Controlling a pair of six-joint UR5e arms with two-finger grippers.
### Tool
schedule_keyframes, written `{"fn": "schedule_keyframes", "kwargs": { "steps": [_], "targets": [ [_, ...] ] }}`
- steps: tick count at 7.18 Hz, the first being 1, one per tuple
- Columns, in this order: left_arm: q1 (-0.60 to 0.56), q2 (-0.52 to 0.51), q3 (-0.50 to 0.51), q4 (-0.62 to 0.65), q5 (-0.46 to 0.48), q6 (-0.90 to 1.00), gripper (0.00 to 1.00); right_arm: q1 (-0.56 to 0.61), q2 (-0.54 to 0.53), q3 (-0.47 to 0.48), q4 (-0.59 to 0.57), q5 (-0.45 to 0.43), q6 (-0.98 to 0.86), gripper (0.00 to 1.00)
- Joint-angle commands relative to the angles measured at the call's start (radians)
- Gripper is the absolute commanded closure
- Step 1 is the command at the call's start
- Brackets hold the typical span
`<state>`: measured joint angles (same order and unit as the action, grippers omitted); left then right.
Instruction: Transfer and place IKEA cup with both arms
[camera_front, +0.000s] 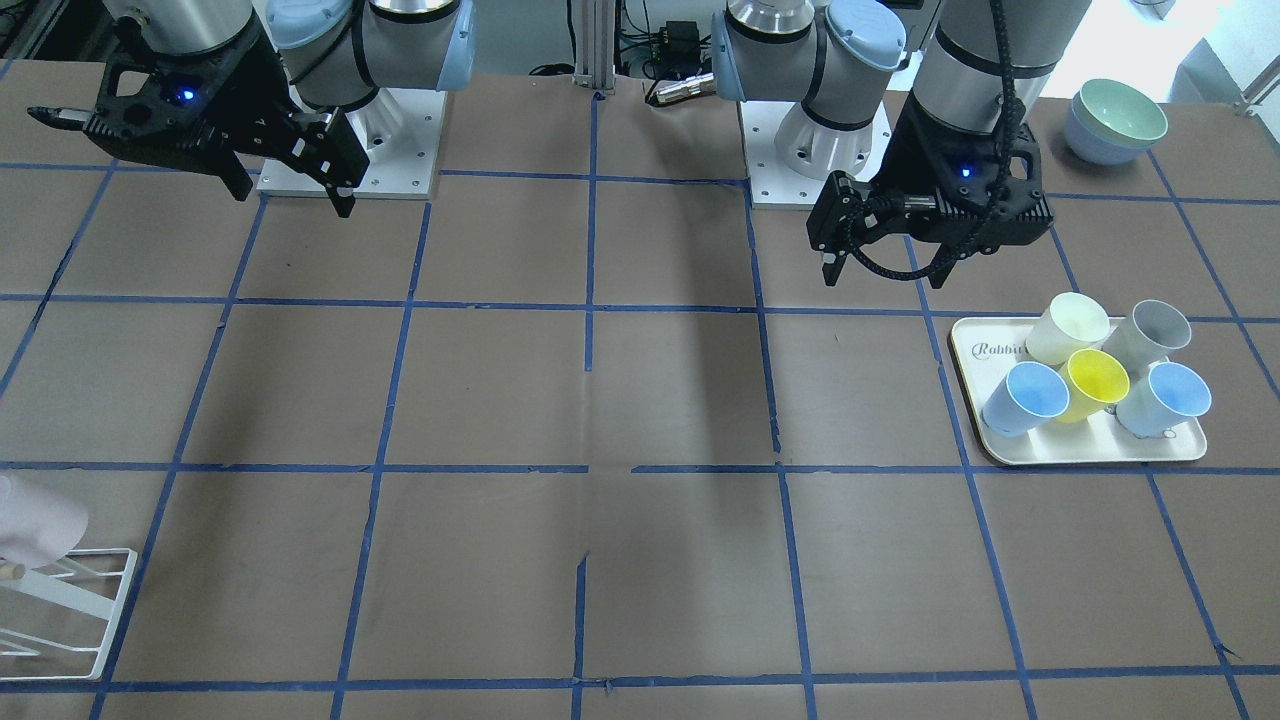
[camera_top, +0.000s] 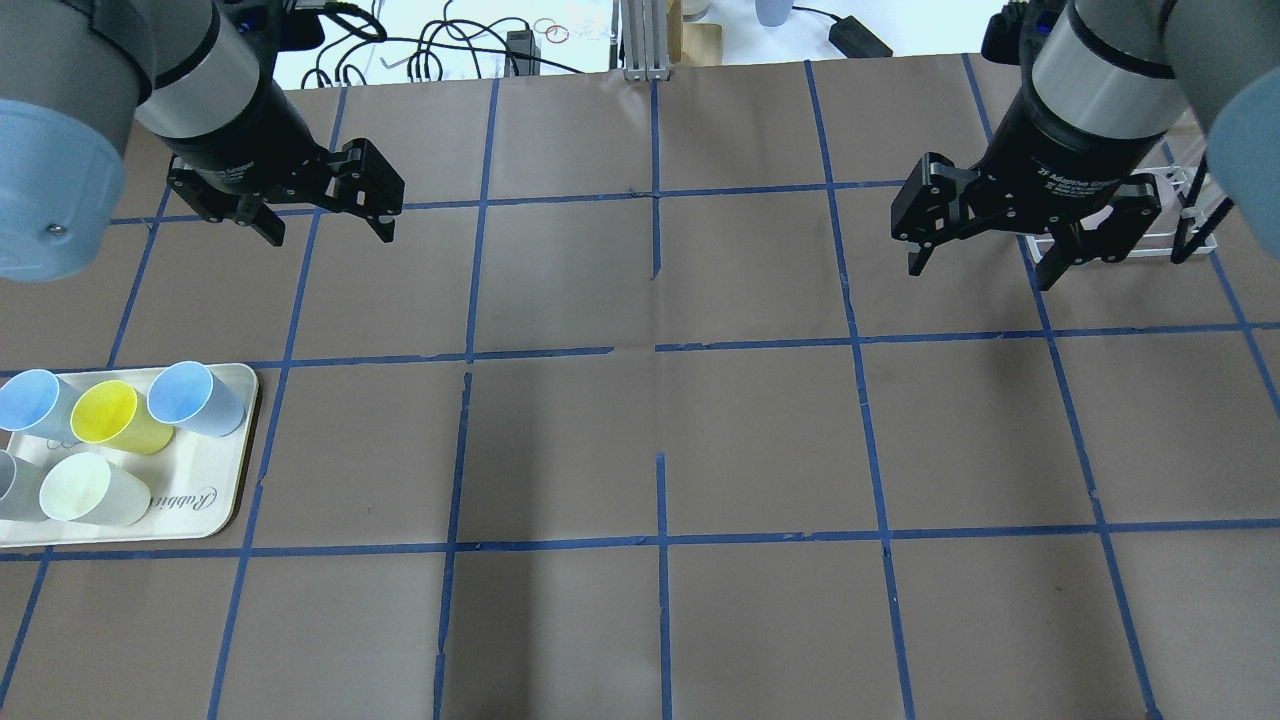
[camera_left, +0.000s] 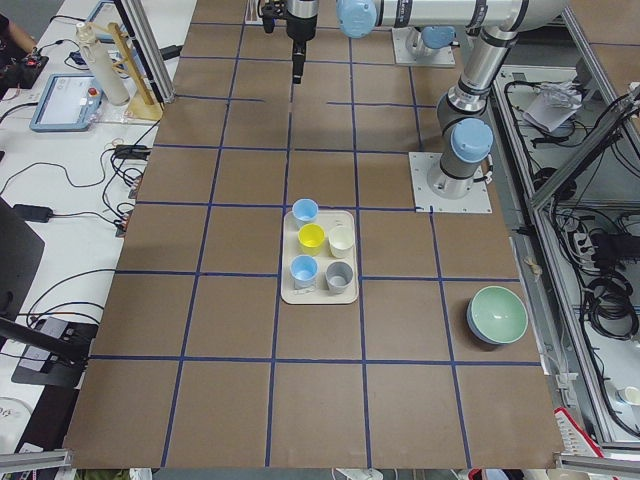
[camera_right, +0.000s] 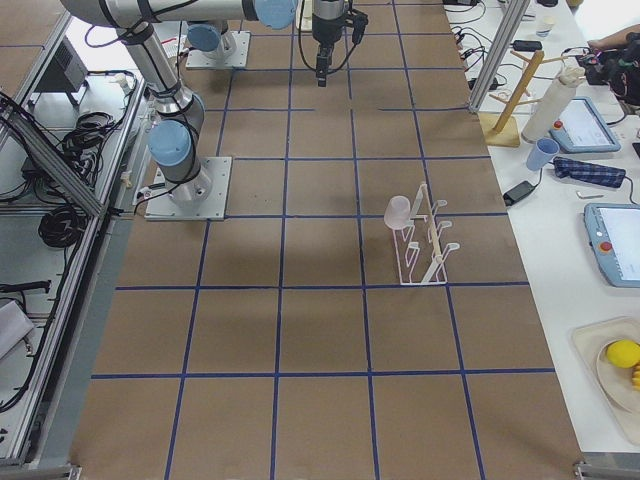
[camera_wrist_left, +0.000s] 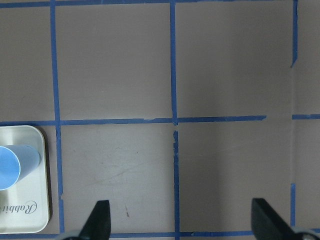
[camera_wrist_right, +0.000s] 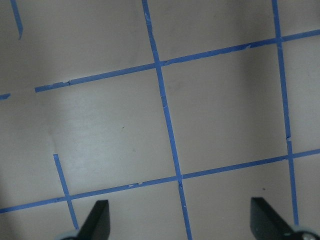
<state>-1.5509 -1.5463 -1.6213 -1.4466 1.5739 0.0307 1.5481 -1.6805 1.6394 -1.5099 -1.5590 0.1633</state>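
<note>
The pale pink IKEA cup (camera_right: 398, 211) hangs upside down on a peg of the white wire rack (camera_right: 425, 245). It also shows at the left edge of the front view (camera_front: 35, 520). In the overhead view my right arm hides it. My right gripper (camera_top: 978, 275) is open and empty, raised above the table beside the rack (camera_top: 1185, 235). Its wrist view (camera_wrist_right: 180, 220) shows only bare table. My left gripper (camera_top: 330, 237) is open and empty, raised above the table beyond the tray. Its wrist view (camera_wrist_left: 182, 220) shows both fingers spread wide.
A cream tray (camera_top: 215, 500) on my left side holds two light blue cups, a yellow cup (camera_top: 115, 415), a cream cup and a grey cup. Stacked bowls (camera_front: 1115, 120) stand near my left arm's base. Blue tape lines grid the brown table.
</note>
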Motion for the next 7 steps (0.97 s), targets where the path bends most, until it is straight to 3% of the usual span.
{"fn": "schedule_keyframes", "kwargs": {
  "steps": [1,7],
  "targets": [
    [0.000,0.000,0.000,0.000,0.000,0.000,0.00,0.000,-0.002,-0.013,0.000,0.014,-0.002,0.00],
    [0.000,0.000,0.000,0.000,0.000,0.000,0.00,-0.011,0.009,-0.010,-0.024,-0.002,-0.021,0.00]
  ]
}}
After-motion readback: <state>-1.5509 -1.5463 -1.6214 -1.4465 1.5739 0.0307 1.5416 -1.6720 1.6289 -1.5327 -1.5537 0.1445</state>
